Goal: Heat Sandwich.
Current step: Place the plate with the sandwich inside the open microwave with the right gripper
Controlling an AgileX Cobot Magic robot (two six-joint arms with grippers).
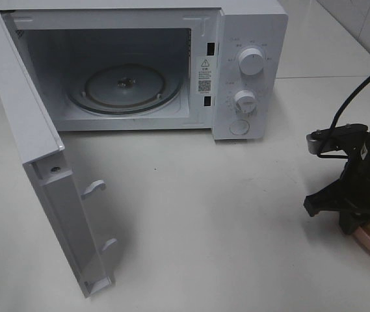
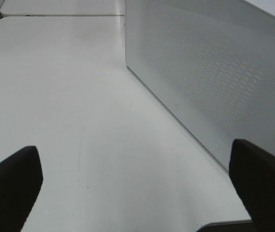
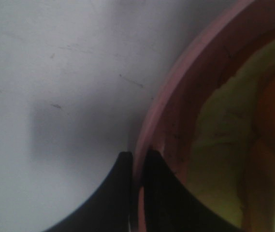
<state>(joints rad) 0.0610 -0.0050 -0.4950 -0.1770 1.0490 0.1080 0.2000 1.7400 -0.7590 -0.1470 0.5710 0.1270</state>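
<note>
The work surface is a plain white table (image 1: 204, 227) with faint scuffs and small dark specks. A second white tabletop (image 2: 55, 7) butts against it along a seam. A pale tiled wall (image 1: 367, 19) shows at the far right corner.

A white microwave (image 1: 272, 39) stands at the back of the table. Its door (image 1: 48, 188) is swung fully open toward the left. The glass turntable (image 1: 125, 88) lies bare inside. Two knobs (image 1: 250, 63) sit on the right-hand panel.

The left gripper (image 2: 135, 159) hangs over bare table beside the outer face of the microwave's open door, jaws spread wide and holding nothing.

The right gripper (image 3: 138, 159) is at the table's right edge, clamped on the rim of a pink plate (image 3: 176, 82), one finger outside the rim and one inside. The sandwich (image 3: 224, 140) lies on this plate, in front of and to the right of the microwave, apart from it.
</note>
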